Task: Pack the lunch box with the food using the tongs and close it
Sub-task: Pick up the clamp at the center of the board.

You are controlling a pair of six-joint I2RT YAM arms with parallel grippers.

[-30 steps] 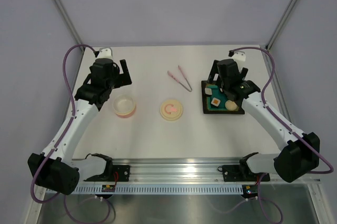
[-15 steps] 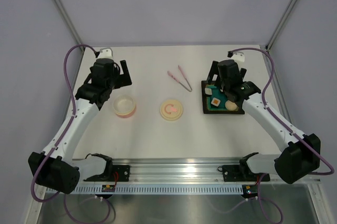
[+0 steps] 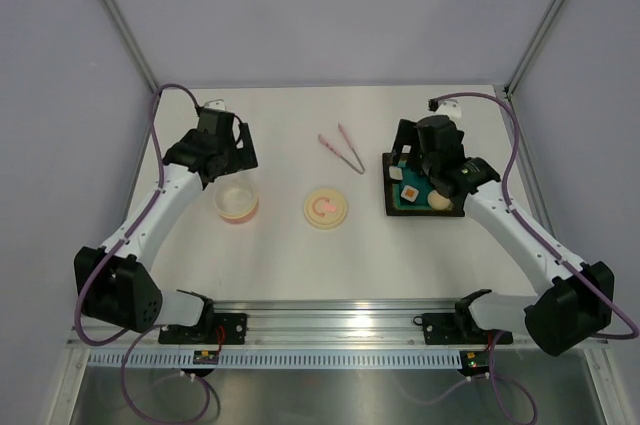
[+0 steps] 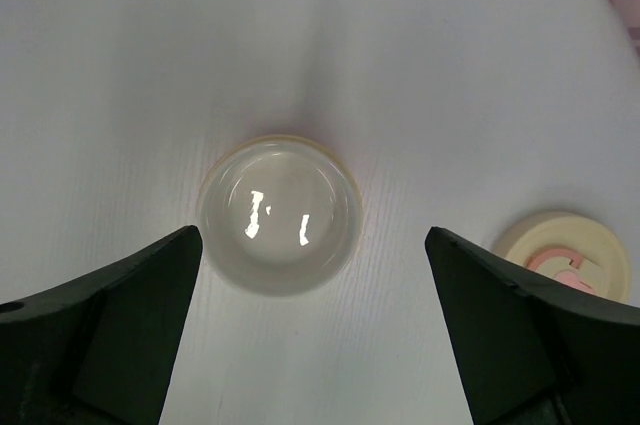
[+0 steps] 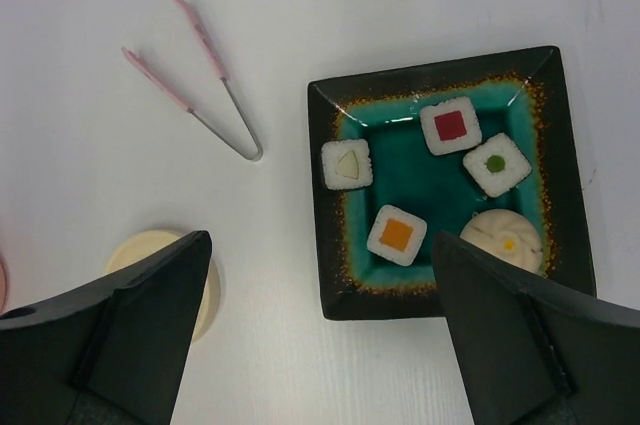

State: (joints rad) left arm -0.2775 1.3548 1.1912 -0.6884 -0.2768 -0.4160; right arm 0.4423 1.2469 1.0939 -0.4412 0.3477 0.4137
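Matte white table (image 3: 300, 255) within plain lilac-grey walls (image 3: 320, 15), bearing: 1 round glossy pink lunch box (image 4: 280, 215), left of centre, under the wide-open left gripper (image 4: 311, 240); 1 cream disc lid (image 3: 326, 208); slim V-shaped tongs (image 5: 206, 45); food (image 5: 397, 235), 4 square rolls and 1 dumpling, on a dark teal-glazed tray (image 5: 562, 175) beneath the wide-open right gripper (image 5: 320, 240).

no readable text, pink curl mark (image 3: 323, 206) on lid (image 3: 338, 215)
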